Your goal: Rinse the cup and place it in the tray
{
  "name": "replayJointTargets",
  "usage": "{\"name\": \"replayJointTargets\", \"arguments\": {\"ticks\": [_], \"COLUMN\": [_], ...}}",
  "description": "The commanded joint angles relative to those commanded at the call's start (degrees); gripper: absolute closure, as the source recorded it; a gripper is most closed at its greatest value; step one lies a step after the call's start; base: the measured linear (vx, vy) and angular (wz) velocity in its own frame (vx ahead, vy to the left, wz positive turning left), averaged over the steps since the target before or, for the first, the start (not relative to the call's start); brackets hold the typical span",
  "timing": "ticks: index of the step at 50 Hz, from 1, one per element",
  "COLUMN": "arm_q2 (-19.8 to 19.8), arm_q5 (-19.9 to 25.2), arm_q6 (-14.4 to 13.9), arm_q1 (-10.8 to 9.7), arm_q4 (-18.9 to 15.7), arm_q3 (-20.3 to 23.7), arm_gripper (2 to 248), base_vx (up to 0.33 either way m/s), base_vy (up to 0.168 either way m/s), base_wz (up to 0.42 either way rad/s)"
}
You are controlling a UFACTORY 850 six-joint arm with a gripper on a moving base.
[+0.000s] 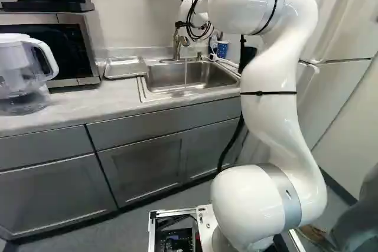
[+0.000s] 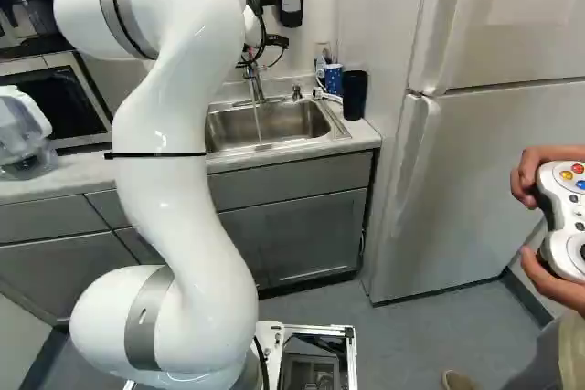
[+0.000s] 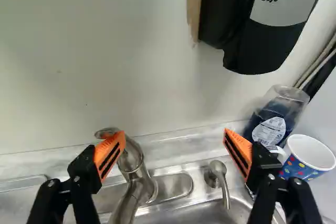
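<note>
My gripper [image 2: 276, 41] shows only as a small dark part by the tap in the right base view, mostly hidden by the arm. In the wrist view the gripper [image 3: 170, 156] stands open with nothing between its pads, one finger overlapping the tap's handle. The blue-and-white cup [image 3: 310, 158], dotted with colours, stands upright beyond the other finger, in the corner beside a bottle; the cup [image 1: 222, 49] is right of the tap. From the tap [image 1: 178, 44] a thin stream runs into the sink [image 1: 192, 78]. The metal tray [image 1: 125, 68] lies left of the sink.
A soap dispenser [image 3: 262, 30] hangs on the wall above the bottle [image 3: 275, 119]. A dark tumbler [image 2: 355, 94] stands by the cup. A microwave [image 1: 50, 42] and water pitcher [image 1: 23, 72] are at the left, a fridge [image 2: 466, 171] at the right. A person's hands hold a controller [image 2: 567, 216].
</note>
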Motion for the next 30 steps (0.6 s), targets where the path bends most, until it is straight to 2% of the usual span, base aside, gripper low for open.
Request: {"name": "replayJointTargets", "arguments": {"ticks": [11, 30], "arm_q2": [0.6, 6.0], "arm_q5": [0.0, 0.0], "arm_q6": [0.0, 0.0], "arm_q1": [0.0, 0.6], "arm_q4": [0.0, 0.0], "arm_q3": [0.8, 7.4], "arm_gripper": [3, 3], "base_vx": [0.000, 0.000], "base_vy": [0.000, 0.000], "base_wz": [0.000, 0.000]}}
